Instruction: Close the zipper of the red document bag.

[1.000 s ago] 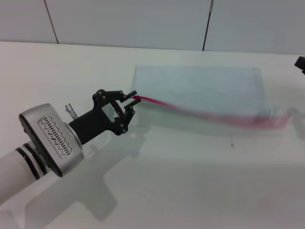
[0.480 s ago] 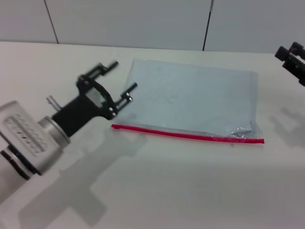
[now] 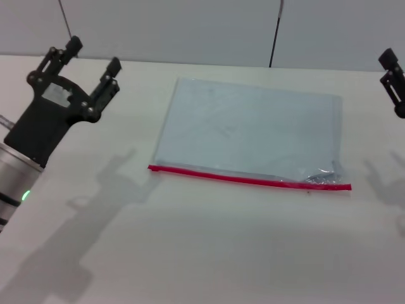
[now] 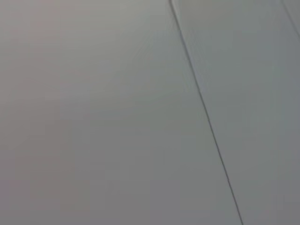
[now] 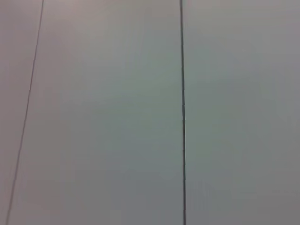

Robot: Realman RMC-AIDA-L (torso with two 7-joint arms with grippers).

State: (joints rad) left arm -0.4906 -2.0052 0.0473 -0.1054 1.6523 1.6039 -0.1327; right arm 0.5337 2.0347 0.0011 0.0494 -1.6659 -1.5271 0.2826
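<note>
White tabletop (image 3: pixel 209 253), grey panelled wall (image 3: pixel 190 28) behind it; both wrist views show only that wall, so everything below rests on the head view.

Clear document bag (image 3: pixel 250 133) lies flat near the middle of the table, slightly skewed, nothing touching it. Zipper (image 3: pixel 247 178) runs as a straight red strip along the long edge nearest the robot, from the bag's left corner to its right corner. Plastic is crumpled at the right end (image 3: pixel 319 177); the slider is too small to pick out there or elsewhere.

Left gripper (image 3: pixel 82 60) is raised off the table, well to the left of the bag, fingers spread wide, holding nothing. Right gripper (image 3: pixel 393 82) is only partly in frame at the right edge, clear of the bag; whether it is open I cannot tell.

Judgement on progress: the strip reads as one thin continuous line with no visible gap between its halves, and neither arm is engaged with the bag, so the closing looks done or nearly so. Unverified: slider position and whether the crumpled right end is fully sealed.
</note>
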